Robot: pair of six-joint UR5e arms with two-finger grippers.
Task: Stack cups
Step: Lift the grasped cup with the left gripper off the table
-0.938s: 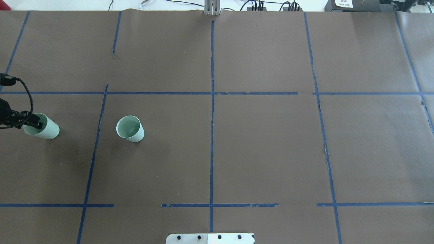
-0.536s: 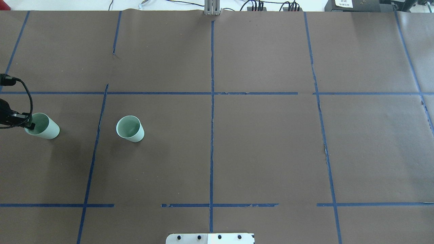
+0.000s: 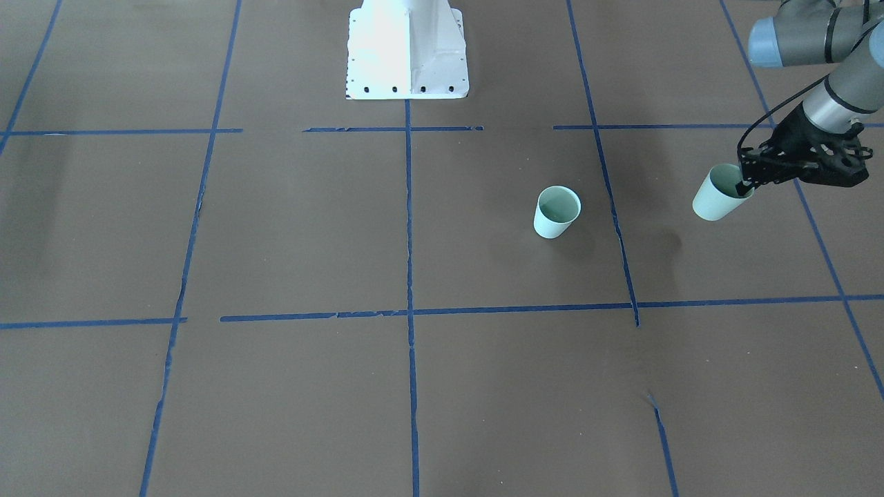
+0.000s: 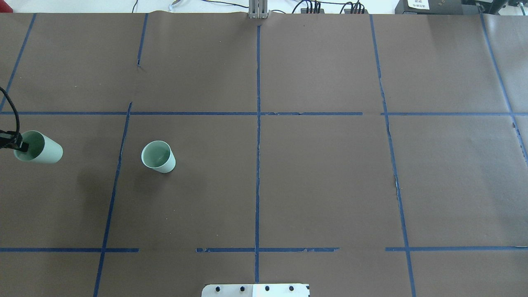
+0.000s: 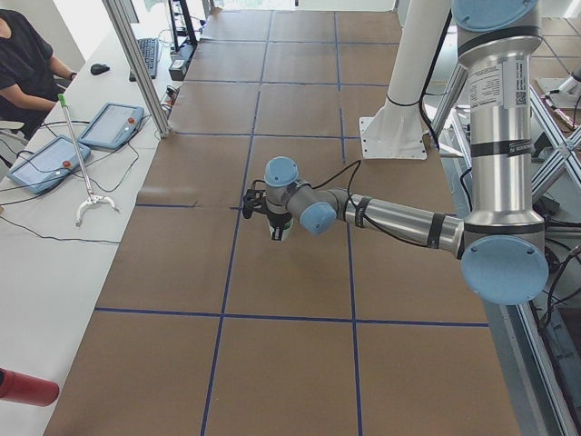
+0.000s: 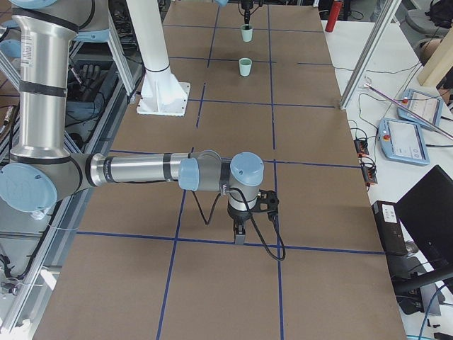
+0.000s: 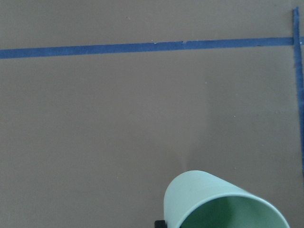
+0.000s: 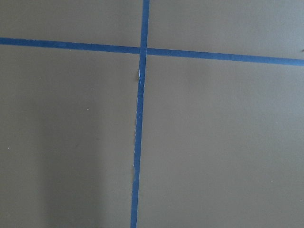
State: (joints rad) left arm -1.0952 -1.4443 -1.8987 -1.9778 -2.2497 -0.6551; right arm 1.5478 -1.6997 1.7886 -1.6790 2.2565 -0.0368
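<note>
Left fingers point(image 3: 744, 186) clamped on lifted cup point(image 4: 48, 152) at its rim. I see standing cup point(image 4: 161, 161) upright to its right, well apart. Right fingers point(image 6: 240, 236): empty, cannot tell whether open or closed.

Brown table point(image 4: 330, 185) — blue tape lines point(image 4: 258, 165) crossing it.

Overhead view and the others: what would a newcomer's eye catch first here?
A pale green cup hangs tilted above the brown table at its left end, pinched at its rim by the left hand. A second cup stands upright on the table, apart from it, nearer the middle. A grid of blue tape lines crosses the table.
</note>
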